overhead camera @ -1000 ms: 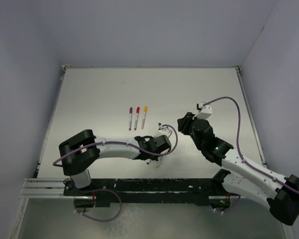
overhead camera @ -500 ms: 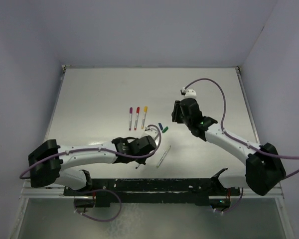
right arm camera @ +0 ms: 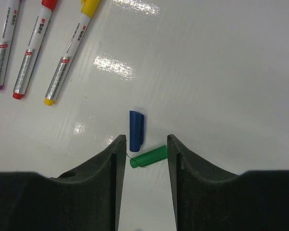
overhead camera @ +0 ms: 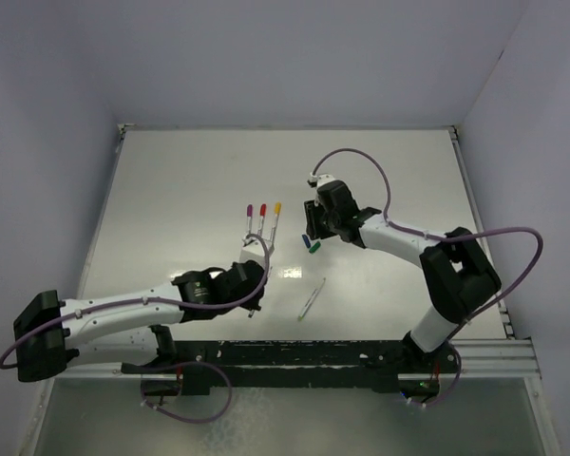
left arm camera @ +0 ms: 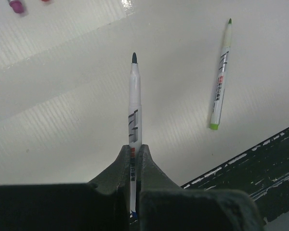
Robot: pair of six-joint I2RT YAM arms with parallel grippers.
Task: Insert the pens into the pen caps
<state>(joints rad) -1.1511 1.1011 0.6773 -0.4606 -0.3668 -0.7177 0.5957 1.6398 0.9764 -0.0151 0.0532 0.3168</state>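
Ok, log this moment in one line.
left gripper shut on pen | right gripper open near blue cap, green cap | green pen loose | three capped pens

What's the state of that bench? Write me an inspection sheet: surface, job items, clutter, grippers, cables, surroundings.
Surface: white table, glossy, with glare patches.
Job's things: three capped pens (purple, red, yellow) side by side; blue cap and green cap lying close together; uncapped green-tipped pen lying flat, loose.
Clutter: nothing seen.
Grippers: left gripper shut on an uncapped dark-tipped pen; right gripper open, above the two loose caps.
Cables: purple cables loop from both arms.
Surroundings: plain walls; black rail at the near edge.
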